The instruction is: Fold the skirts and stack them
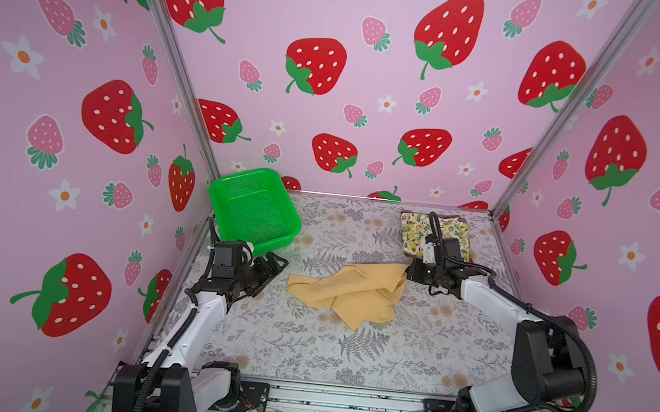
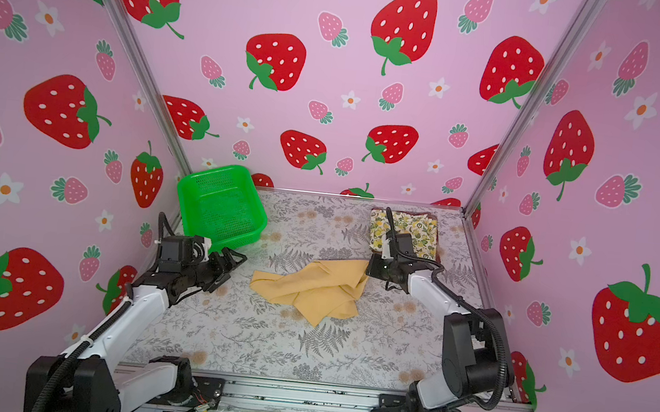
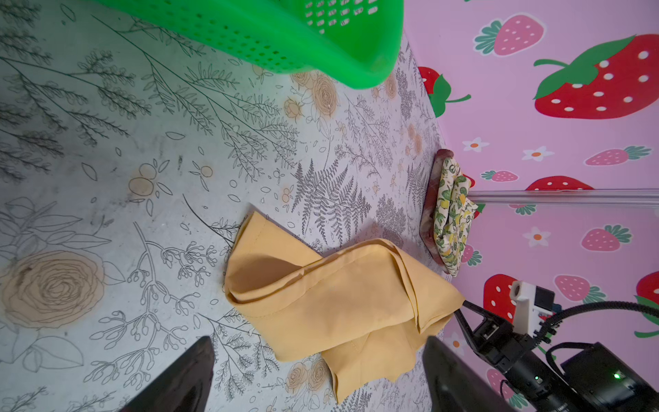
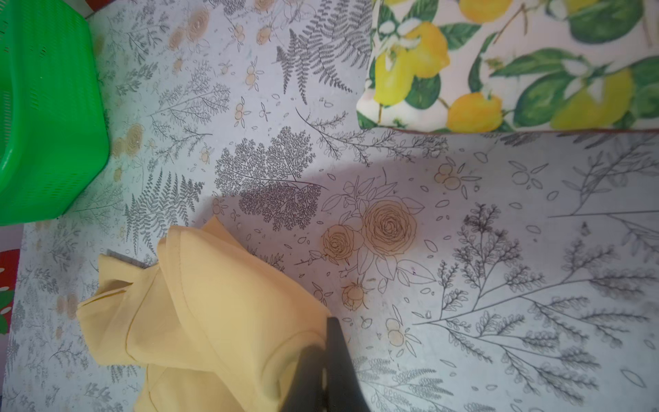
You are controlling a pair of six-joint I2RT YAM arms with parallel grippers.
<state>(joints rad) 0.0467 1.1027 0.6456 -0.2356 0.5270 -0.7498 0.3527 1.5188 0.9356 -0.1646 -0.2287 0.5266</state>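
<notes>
Clamping a corner of the mustard skirt (image 4: pixel 199 321), crumpled mid-table (image 1: pixel 345 363), the right pincer (image 4: pixel 330 330) is closed on cloth; the left pincer (image 1: pixel 277 265) gapes wide beside the green basket (image 1: pixel 255 207). Left wrist view alone plainly reveals the plaid skirt (image 3: pixel 427 221) beneath the folded lemon skirt (image 3: pixel 453 214), far right.

The right tool (image 4: pixel 330 333) is pinched closed on a bunched edge of the crumpled mustard skirt (image 4: pixel 199 321) on the flower-printed table (image 4: pixel 499 249). The folded lemon skirt (image 4: pixel 517 64) lies apart from it, and a green basket (image 4: pixel 46 117) stands near.
</notes>
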